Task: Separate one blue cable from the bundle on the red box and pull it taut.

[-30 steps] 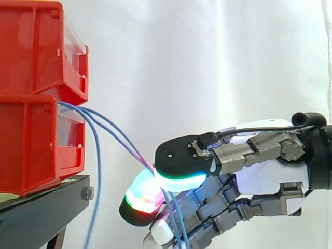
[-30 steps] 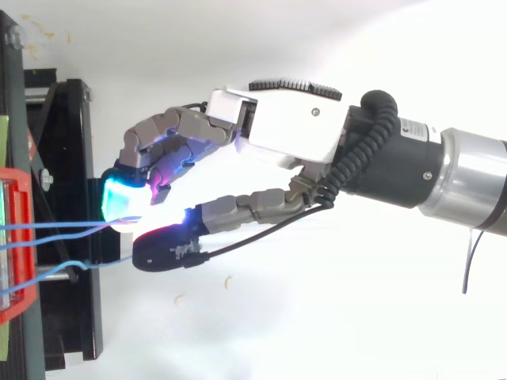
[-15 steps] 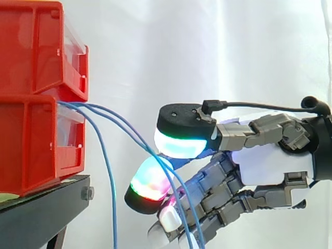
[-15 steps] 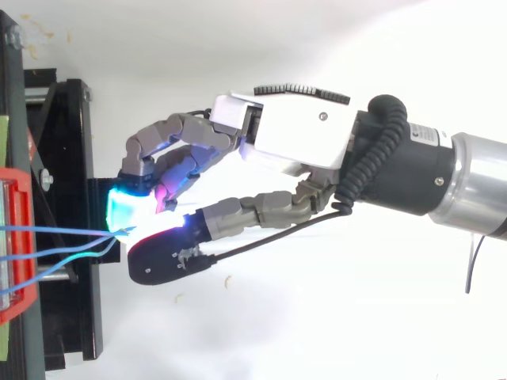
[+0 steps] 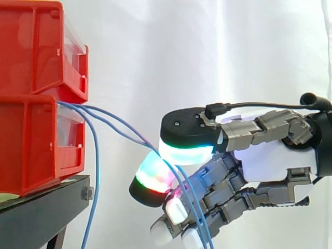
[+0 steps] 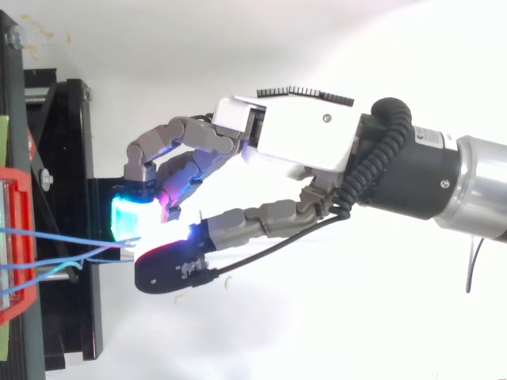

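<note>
Beside two stacked red bins (image 5: 36,104), the robot hand (image 5: 270,166) pinches two of three blue cables (image 5: 97,171); one hangs free.

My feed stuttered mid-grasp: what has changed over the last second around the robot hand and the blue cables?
The robot hand lifted its thumb, opening the pinch, then lowered it again. Its pads now appear to pinch two blue cables slightly higher than before. The third cable, hanging free, swung right and came back. The red bins and black stand stayed put.

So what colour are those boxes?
The boxes are red, clearest in the side view.
</note>
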